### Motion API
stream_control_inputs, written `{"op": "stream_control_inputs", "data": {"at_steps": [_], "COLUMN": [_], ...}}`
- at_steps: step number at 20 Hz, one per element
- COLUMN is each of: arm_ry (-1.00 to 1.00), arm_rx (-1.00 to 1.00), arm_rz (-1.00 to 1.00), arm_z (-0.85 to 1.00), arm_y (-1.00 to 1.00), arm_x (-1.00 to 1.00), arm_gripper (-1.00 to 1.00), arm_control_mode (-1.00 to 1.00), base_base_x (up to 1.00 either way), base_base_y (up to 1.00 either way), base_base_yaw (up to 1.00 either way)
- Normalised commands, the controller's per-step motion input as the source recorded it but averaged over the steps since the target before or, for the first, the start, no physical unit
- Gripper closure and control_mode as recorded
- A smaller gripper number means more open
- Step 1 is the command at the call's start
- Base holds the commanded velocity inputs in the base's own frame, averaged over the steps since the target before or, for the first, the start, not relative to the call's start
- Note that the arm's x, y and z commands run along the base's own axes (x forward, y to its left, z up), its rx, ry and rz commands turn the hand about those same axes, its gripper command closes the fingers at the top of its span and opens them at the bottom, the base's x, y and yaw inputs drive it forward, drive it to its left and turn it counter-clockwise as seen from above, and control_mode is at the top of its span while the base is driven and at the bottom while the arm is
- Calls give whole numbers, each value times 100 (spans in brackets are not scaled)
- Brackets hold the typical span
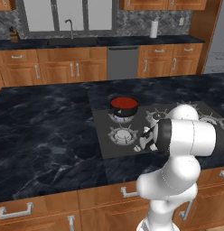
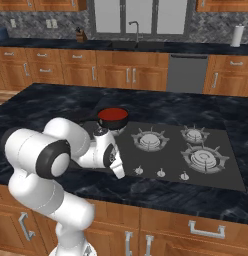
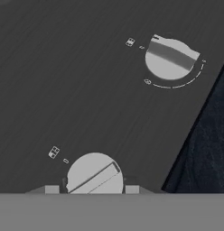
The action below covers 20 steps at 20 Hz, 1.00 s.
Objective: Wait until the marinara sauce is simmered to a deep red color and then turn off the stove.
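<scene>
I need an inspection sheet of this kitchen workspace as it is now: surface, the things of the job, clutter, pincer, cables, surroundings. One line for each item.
Surface: black marbled island countertop, with the flat dark grey stove panel set into it.
Job's things: deep red marinara sauce in a small dark round pot on a rear burner; small silver knobs along the stove's near edge.
Clutter: nothing seen on the island.
Pincer: the pincer is low over the stove's near edge, its two dark tips either side of a round silver knob; contact cannot be told.
Cables: nothing seen.
Surroundings: wooden cabinets, sink faucet, white paper towel roll, grey dishwasher front.
</scene>
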Motion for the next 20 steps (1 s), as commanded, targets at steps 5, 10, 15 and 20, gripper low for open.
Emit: {"op": "stream_control_inputs", "data": {"at_steps": [5,10,15,20], "arm_ry": [16,15,7,1], "arm_rx": [21,24,23,8], "arm_rz": [-49,-48,-56,-67], "arm_z": [0,0,-5,-22], "arm_y": [-9,-14,-7,-1], "arm_x": [0,0,0,15], "arm_gripper": [100,100,100,100], "arm_control_mode": [-100,-100,-100,-100], "base_base_x": [0,0,0,0], "base_base_y": [0,0,0,0], "base_base_yaw": [0,0,0,0]}}
